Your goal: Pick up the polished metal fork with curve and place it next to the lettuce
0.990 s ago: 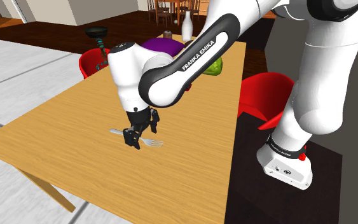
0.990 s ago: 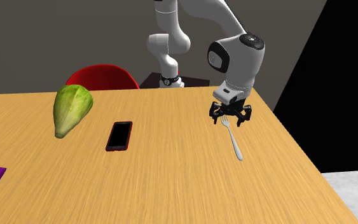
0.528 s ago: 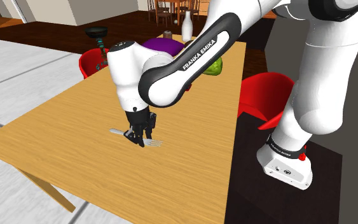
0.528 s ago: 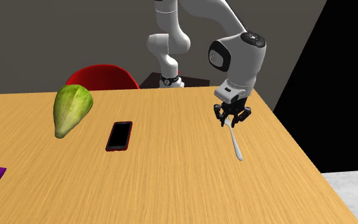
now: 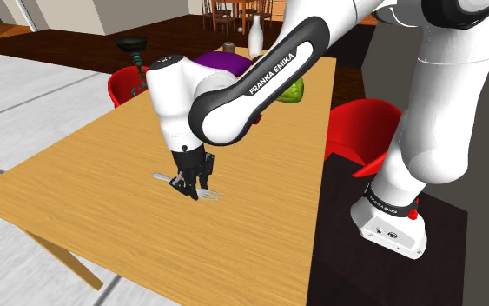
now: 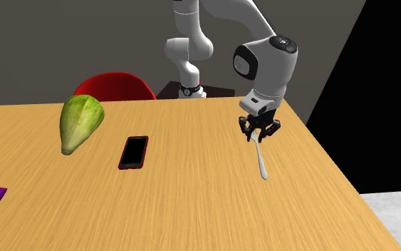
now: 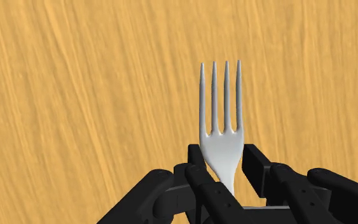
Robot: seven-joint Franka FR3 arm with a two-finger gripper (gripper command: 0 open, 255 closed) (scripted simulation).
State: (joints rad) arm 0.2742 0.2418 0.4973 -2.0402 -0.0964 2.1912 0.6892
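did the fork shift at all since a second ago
Yes, slightly: the fork has swung its handle end a little toward the phone in the second exterior view, the gripper shut on it.

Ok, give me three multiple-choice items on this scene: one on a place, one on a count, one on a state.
1. In the second exterior view, what lies on the table between the lettuce and the fork?
A. a phone
B. a bottle
C. a bowl

2. How many tines has the fork?
A. three
B. four
C. five

3. The hand is:
A. open above the fork
B. shut on the fork
C. shut on nothing

Key: 1 A, the dark phone lies between them. 2 B, the wrist view shows four tines. 3 B, both fingers clasp the fork's neck.
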